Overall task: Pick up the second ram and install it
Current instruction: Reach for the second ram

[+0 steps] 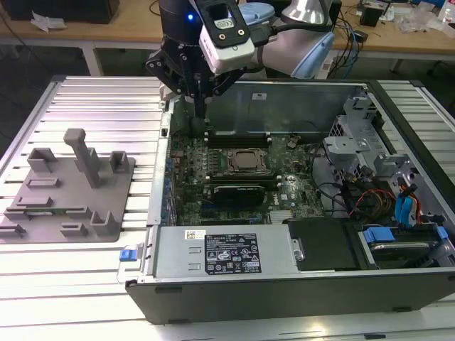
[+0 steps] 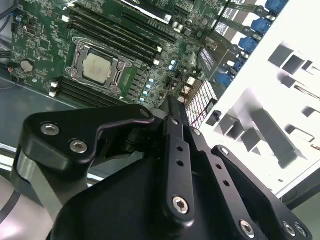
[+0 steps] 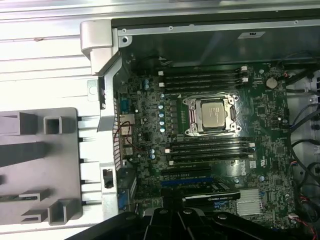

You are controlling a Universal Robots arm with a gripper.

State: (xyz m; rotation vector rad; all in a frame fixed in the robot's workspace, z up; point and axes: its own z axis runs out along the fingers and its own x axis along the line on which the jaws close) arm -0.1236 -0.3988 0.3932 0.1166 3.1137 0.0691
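On ribbed metal table (image 1: 92, 106), open computer case (image 1: 284, 291); gripper (image 1: 201, 114) is held upper centre-left above memory slots (image 1: 238, 140), presumably for seating, jaws drawn together, contents not discernible.

1. Open computer case (image 1: 284, 291) lies flat on a slatted metal table (image 1: 71, 277).
2. Inside there's a green motherboard (image 3: 270, 150), with the silver processor (image 3: 212, 114) sitting in its socket mid-board.
3. Black expansion card (image 1: 238, 190) sits near the processor.
4. Labelled power supply (image 1: 227, 252) runs along the near wall, with blue drive caddies (image 1: 387, 234) toward the exterior view's right.
5. Gray fixture tray (image 1: 43, 206) sits beside the case, on the exterior view's left.
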